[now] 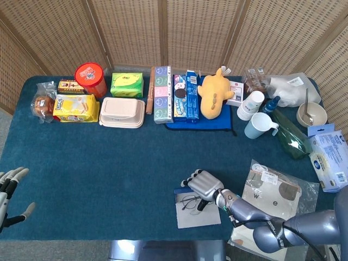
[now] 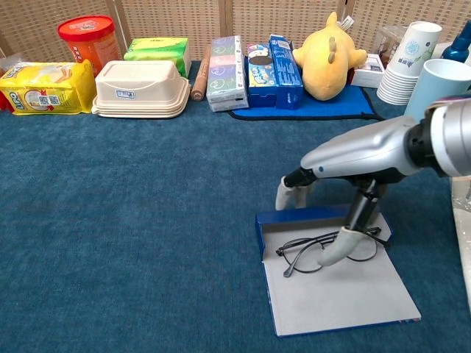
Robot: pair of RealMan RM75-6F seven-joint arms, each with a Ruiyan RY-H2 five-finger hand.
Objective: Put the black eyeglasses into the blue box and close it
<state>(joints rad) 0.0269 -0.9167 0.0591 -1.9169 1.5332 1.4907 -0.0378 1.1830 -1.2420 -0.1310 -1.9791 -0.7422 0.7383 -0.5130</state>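
Note:
The blue box [image 2: 338, 294] lies open near the table's front edge, a flat tray with a grey floor and a low blue back wall; in the head view the blue box [image 1: 198, 216] is at the lower middle. The black eyeglasses [image 2: 298, 252] lie folded on its floor, also seen as thin eyeglasses [image 1: 188, 202] from above. My right hand [image 2: 349, 162] hovers over the box's back edge. Its thumb tip rests on the glasses, and its other fingers [image 2: 289, 195] hang just behind the back wall. My left hand [image 1: 8, 187] stays at the far left edge, fingers spread, holding nothing.
Plastic bags [image 1: 272, 190] lie just right of the box. Along the back stand a red tin [image 2: 87, 37], a beige lunch box [image 2: 143, 87], snack boxes [image 2: 224, 70], a yellow plush [image 2: 327, 55] on a blue mat, paper cups [image 2: 408, 62] and a mug [image 1: 258, 126].

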